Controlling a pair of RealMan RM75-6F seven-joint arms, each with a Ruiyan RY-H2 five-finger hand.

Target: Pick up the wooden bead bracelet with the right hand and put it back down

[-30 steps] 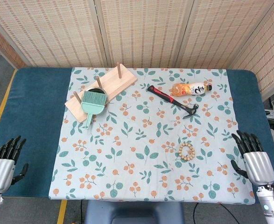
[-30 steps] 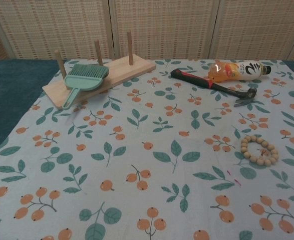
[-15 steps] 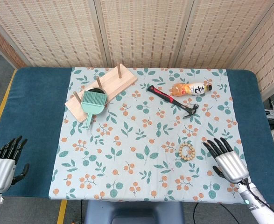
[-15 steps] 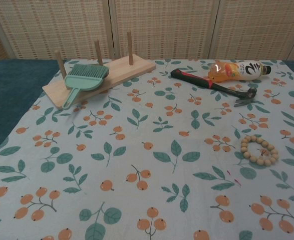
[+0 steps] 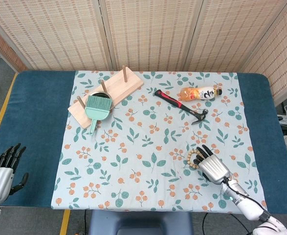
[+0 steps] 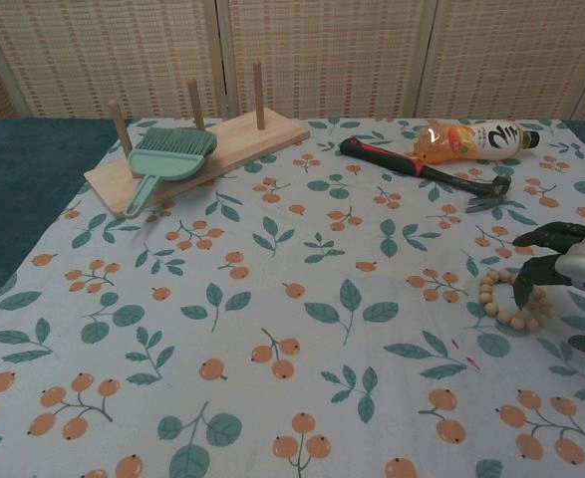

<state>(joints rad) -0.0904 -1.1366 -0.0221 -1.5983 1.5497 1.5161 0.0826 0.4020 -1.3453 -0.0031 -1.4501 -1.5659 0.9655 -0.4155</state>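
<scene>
The wooden bead bracelet point(image 5: 191, 158) point(image 6: 498, 303) lies as a small ring on the floral cloth point(image 5: 148, 147), right of centre near the front. My right hand point(image 5: 211, 167) point(image 6: 569, 269) hovers over its right side with fingers spread and curved down, partly covering the beads. Nothing is gripped; in the chest view the fingertips point(image 6: 523, 291) stand just above the ring. My left hand point(image 5: 0, 171) hovers off the cloth at the front left corner, fingers apart and holding nothing.
A wooden peg board point(image 5: 106, 93) with a green brush point(image 5: 97, 109) lies at the back left. A hammer point(image 5: 181, 105) and an orange drink bottle point(image 5: 200, 93) lie at the back right. Blue table surface point(image 5: 35, 117) borders the cloth.
My right hand has moved left from the table's right edge until it sits over the bracelet. The left hand has stayed where it was.
</scene>
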